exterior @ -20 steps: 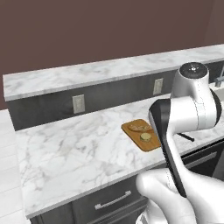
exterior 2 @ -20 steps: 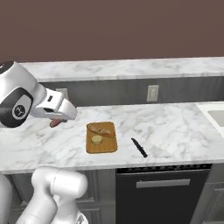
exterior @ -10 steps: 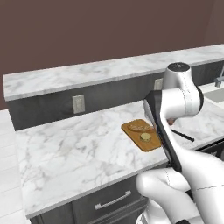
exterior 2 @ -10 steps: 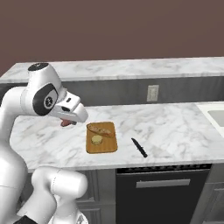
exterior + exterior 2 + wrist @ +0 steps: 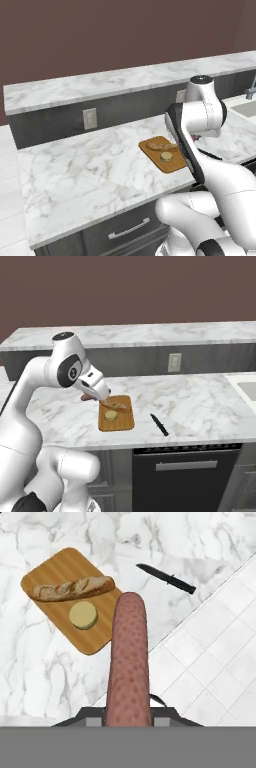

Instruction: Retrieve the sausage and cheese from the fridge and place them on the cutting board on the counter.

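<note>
The sausage is held clamped in the gripper, and it is seen in the hand view pointing away from the hand, above the counter and just beside the near edge of the cutting board. On the cutting board the cheese is laid flat, with a long tan piece of bread beside it. A black knife is placed on the counter near the board, on its right side in the right base view.
</note>
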Motion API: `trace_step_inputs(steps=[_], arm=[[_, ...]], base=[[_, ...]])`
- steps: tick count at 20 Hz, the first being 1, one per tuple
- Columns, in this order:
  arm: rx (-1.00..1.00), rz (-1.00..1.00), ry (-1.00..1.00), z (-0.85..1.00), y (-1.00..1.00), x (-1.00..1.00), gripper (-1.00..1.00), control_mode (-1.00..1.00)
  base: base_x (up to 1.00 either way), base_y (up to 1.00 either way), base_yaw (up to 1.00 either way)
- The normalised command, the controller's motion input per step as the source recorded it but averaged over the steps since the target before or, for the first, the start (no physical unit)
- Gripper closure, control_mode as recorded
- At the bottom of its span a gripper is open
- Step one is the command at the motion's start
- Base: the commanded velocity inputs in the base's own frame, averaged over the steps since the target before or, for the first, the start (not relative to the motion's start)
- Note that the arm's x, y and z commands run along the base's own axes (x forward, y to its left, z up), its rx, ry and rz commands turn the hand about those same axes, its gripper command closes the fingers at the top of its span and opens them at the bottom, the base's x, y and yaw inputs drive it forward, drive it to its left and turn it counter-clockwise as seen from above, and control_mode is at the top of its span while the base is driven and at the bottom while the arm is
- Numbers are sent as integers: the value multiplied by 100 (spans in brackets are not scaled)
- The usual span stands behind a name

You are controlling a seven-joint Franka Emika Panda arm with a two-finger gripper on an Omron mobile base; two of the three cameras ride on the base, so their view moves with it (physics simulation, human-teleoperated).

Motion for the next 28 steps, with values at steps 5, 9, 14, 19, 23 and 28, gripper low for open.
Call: trace_step_inputs(steps=[5,9,14,19,23,28], arm=[[8,-17,0,-33,-33,30,100,-100],[13,-6,0,-52,-33,43,100,-100],[10,-2,0,-44,-12,53,100,-100],[0,0,4,-36,0,44,100,-100],[0,-4,4,-30,0,32,100,-100],[0,-9,4,-31,0,31,100,-100]], base=[[0,0,0],[0,0,0],[0,0,0],[0,0,0],[0,0,0],[0,0,0]])
